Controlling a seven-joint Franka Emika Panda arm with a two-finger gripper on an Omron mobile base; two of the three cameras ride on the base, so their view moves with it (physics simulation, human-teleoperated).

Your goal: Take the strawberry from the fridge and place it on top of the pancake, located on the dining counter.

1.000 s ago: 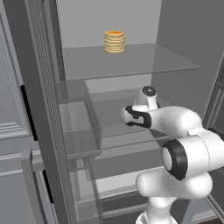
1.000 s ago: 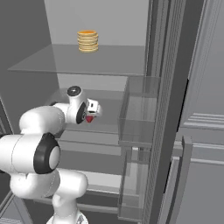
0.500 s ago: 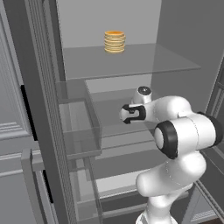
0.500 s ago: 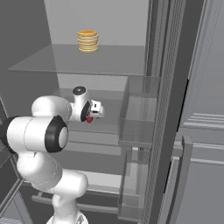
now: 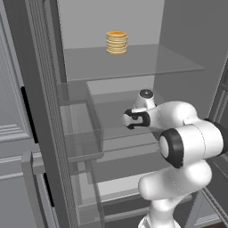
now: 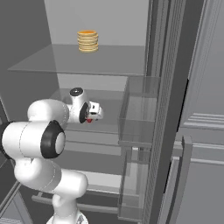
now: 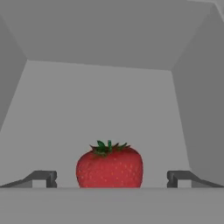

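Observation:
The fridge (image 5: pixel 178 40) stands open, showing its pale grey inside (image 6: pixel 109 22). The strawberry (image 7: pixel 109 168), red with a green cap, sits on the middle shelf straight ahead of the hand. It lies between my gripper's (image 7: pixel 111 177) two fingertips, with a gap on each side. From the right base view it shows as a red speck (image 6: pixel 89 120) just under the hand. My gripper (image 5: pixel 129 119) (image 6: pixel 98 113) is open and reaches in over that shelf. The pancake and the dining counter are out of view.
A tall yellow-golden stack of pancakes (image 5: pixel 116 42) (image 6: pixel 87 40) with no plate stands on the upper glass shelf (image 5: pixel 133 62). Clear door bins (image 5: pixel 82 129) (image 6: pixel 140 113) jut from the open doors on either side of the arm.
The hand has edged slightly deeper over the middle shelf while the elbow swung round. The jaws stayed open.

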